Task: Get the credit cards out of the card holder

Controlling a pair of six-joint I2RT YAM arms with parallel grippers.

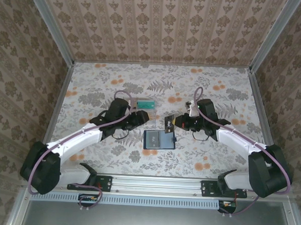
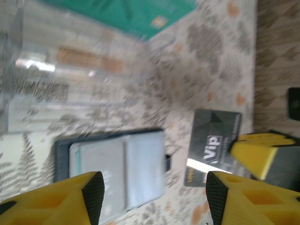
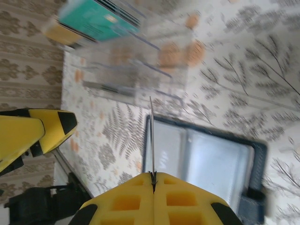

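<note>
The card holder (image 1: 159, 140) lies open on the table, dark blue with pale clear pockets (image 2: 117, 164) (image 3: 206, 164). My right gripper (image 1: 176, 122) (image 3: 153, 177) is shut on a black credit card (image 1: 168, 124) marked VIP (image 2: 213, 140), held upright just above the holder's far edge and seen edge-on (image 3: 152, 136). My left gripper (image 1: 141, 117) (image 2: 152, 194) is open with nothing between its fingers, hovering to the left of the holder's far corner. A teal credit card (image 1: 147, 105) (image 2: 131, 14) (image 3: 91, 18) rests on a clear plastic box, with a yellow edge (image 3: 58, 30) under it.
The clear plastic box (image 1: 141, 103) (image 2: 70, 70) (image 3: 136, 65) sits just beyond the left gripper. The small white and black piece (image 1: 174, 100) behind the right gripper is part of the arm. Patterned walls enclose the table on three sides; the floral tabletop is bare at the far back.
</note>
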